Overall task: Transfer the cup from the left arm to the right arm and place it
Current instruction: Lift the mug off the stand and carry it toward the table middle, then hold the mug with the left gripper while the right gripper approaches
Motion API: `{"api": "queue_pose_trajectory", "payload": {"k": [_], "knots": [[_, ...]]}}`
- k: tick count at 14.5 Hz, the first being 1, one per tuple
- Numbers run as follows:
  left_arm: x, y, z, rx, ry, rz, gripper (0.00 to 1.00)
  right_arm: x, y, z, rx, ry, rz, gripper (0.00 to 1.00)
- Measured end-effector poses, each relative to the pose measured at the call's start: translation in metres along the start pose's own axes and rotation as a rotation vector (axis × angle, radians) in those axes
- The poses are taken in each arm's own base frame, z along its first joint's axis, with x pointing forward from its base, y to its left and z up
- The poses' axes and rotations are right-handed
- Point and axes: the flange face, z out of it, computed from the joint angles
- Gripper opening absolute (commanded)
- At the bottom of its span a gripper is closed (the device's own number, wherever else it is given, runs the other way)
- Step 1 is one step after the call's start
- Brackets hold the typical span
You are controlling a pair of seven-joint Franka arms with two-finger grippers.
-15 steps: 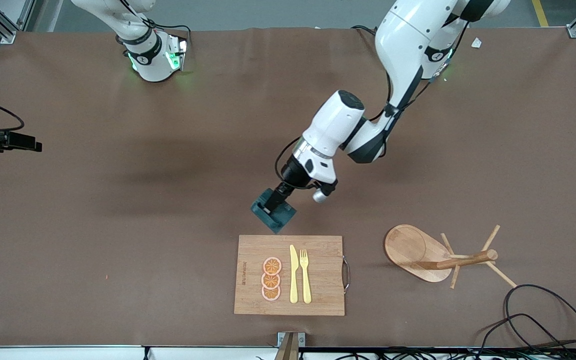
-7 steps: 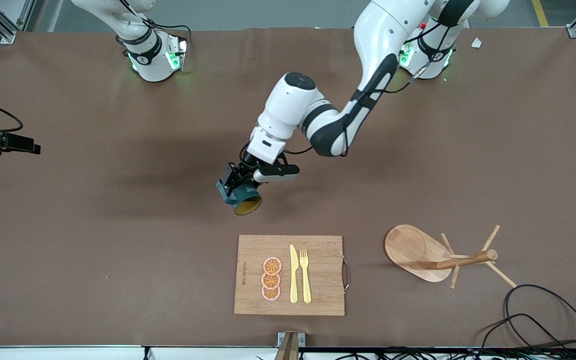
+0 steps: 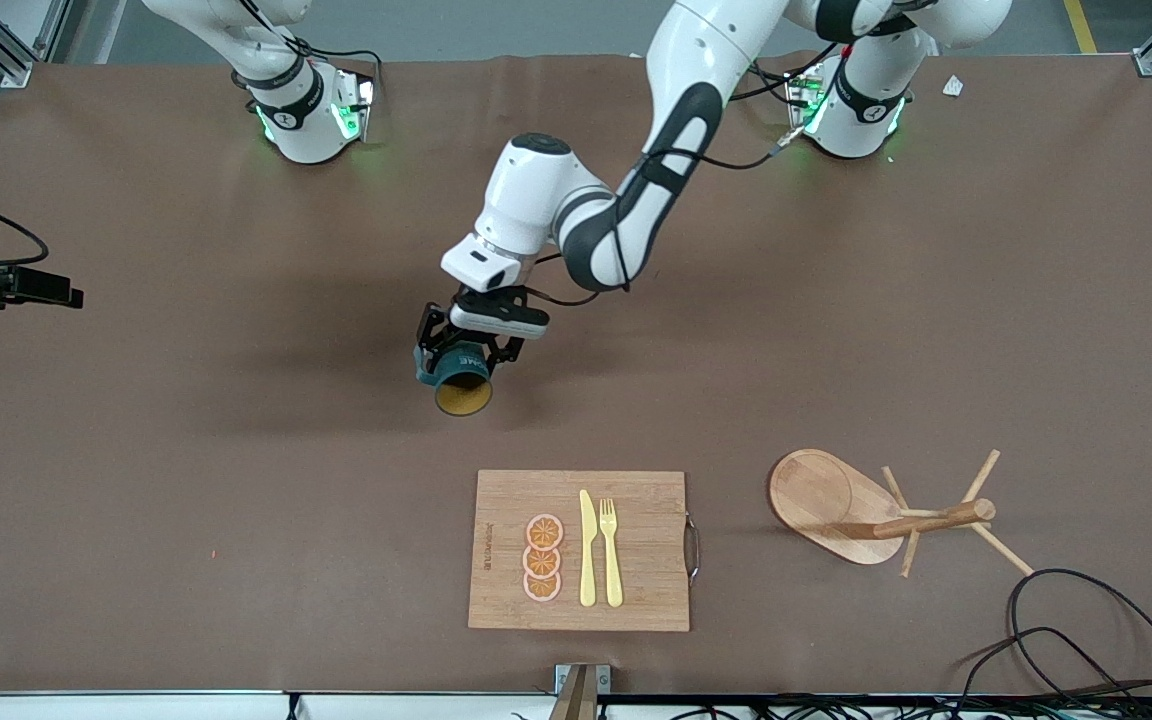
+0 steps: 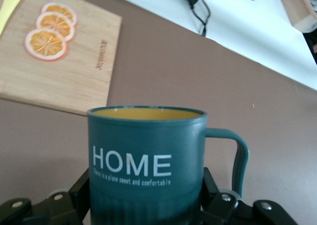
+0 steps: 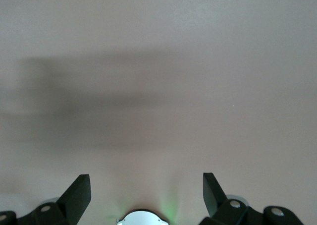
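The cup (image 3: 458,376) is dark teal with a mustard-yellow inside. My left gripper (image 3: 460,352) is shut on it and holds it in the air over the middle of the table. The cup is tipped so its mouth faces the front camera. In the left wrist view the cup (image 4: 146,155) reads "HOME", its handle sticks out to one side, and the left gripper (image 4: 147,188) clamps its lower body. My right gripper (image 5: 146,181) is open and empty over bare table near its own base. It is at the left edge of the front view.
A wooden cutting board (image 3: 646,540) with orange slices (image 3: 542,558), a yellow knife (image 3: 587,550) and a fork (image 3: 611,552) lies nearer the front camera. A wooden mug stand (image 3: 876,510) stands upright toward the left arm's end. Cables (image 3: 1066,640) lie near it.
My left arm has carried the cup toward the right arm's end of the table and away from the cutting board. It has turned the cup so its yellow mouth faces the front camera.
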Motion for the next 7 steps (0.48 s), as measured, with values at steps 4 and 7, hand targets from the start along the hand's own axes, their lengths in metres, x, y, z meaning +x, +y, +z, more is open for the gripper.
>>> {"api": "queue_pose_trajectory", "payload": {"k": [4, 7], "knots": [[-0.038, 0.016, 0.0, -0.005, 0.072, 0.198, 0.77, 0.0, -0.006, 0.0, -0.001, -0.004, 0.024, 1.0], [-0.053, 0.017, 0.001, -0.001, 0.104, 0.312, 0.78, 0.0, -0.012, 0.001, -0.001, -0.015, 0.11, 1.0]]}}
